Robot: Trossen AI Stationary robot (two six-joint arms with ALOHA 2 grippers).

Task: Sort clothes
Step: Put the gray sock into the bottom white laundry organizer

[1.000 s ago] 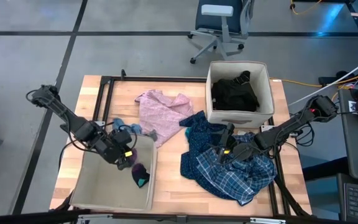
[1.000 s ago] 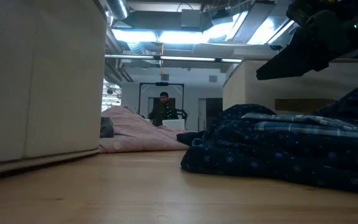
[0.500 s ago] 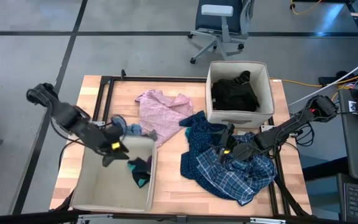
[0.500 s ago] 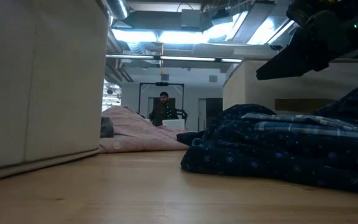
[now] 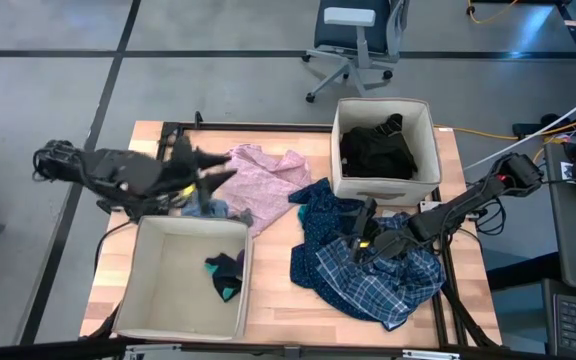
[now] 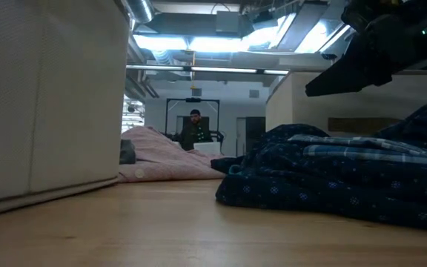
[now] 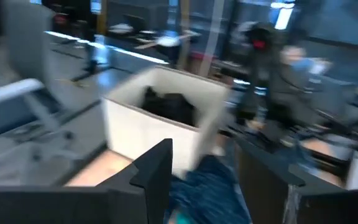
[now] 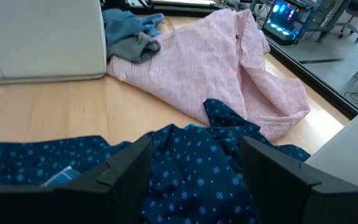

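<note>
My left gripper [image 5: 211, 170] hangs open and empty at ten o'clock, above the pink patterned top [image 5: 261, 175]. My right gripper [image 5: 361, 232] hovers open over the rumpled blue plaid shirt [image 5: 373, 268] at four o'clock.

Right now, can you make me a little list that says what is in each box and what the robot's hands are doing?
near bin: socks
far bin: black clothes
on table: pink top, blue plaid shirt
left end effector: open, empty, beside pink top
right end effector: open, over blue plaid shirt
</note>
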